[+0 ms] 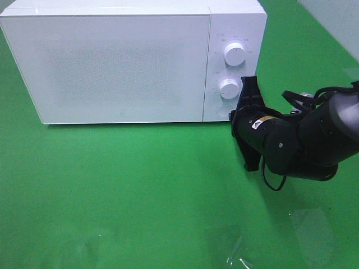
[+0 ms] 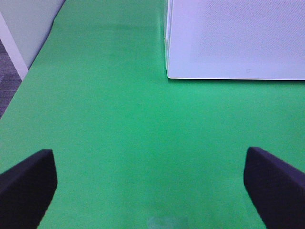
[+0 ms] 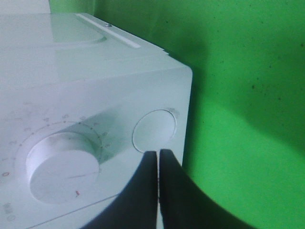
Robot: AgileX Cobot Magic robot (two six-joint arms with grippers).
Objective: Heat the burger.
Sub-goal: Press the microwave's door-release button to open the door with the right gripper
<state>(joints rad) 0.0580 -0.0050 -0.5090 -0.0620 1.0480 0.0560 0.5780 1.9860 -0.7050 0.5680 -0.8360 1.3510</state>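
The burger is out of view. The white microwave (image 1: 123, 61) stands at the back of the green table with its door shut. My right gripper (image 3: 158, 152) is shut on nothing, its tips right at the round button (image 3: 154, 130) below the lower dial (image 3: 64, 167). From above, the right gripper (image 1: 233, 115) sits at the panel's bottom right corner. My left gripper (image 2: 150, 176) is open over bare green mat, its fingers (image 2: 28, 186) wide apart, with the microwave's (image 2: 238, 38) front corner ahead of it.
The control panel has an upper dial (image 1: 234, 53) and a lower dial (image 1: 229, 88). The right arm (image 1: 314, 137) reaches in from the right edge. Green mat (image 1: 140, 190) covers the table in front of the microwave.
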